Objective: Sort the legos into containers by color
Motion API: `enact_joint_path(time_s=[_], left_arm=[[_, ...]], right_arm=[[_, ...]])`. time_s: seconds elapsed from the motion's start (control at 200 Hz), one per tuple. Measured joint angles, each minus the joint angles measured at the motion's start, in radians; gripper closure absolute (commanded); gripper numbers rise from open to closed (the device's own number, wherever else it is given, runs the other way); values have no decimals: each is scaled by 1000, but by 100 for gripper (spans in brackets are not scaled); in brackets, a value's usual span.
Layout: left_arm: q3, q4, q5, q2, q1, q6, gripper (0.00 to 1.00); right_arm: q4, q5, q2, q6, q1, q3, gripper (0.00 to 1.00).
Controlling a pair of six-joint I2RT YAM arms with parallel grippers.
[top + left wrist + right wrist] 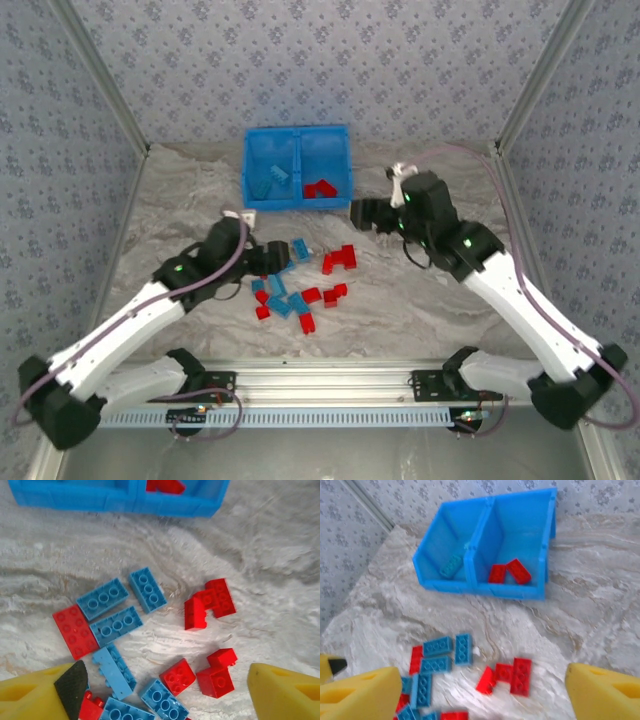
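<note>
My desk [420,315] is pale grey with marble-like veins, evenly lit. Walls [320,60] papered in a small blue-grey floral print close it in at nine, twelve and three o'clock, metal posts [100,75] running up both far corners.

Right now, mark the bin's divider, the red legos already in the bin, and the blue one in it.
divider [479,537]: right wrist view, top edge, midway along.
red legos [517,571]: right wrist view, right-hand brick of the pair, right compartment.
blue lego [451,566]: right wrist view, middle of brick, left compartment.

High rear overview, wrist cameras close, sharing loose legos [117,625]
</note>
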Motion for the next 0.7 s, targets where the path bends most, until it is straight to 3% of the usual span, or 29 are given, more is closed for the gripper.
enact_joint_path(time_s=[0.125, 0.28, 0.49, 0.7], left_arm=[[126, -17, -105, 213, -30, -118, 30], [238, -22, -145, 438, -30, -211, 35], [423, -70, -152, 709, -29, -275, 40], [467, -79, -163, 804, -24, -315, 42]], right_arm=[[-43, 7, -150, 39, 10, -165, 2], [-107, 27, -280, 80, 11, -260, 1], [-153, 50, -299, 94, 11, -261, 0], [-177, 68, -296, 94, 9, -261, 0]])
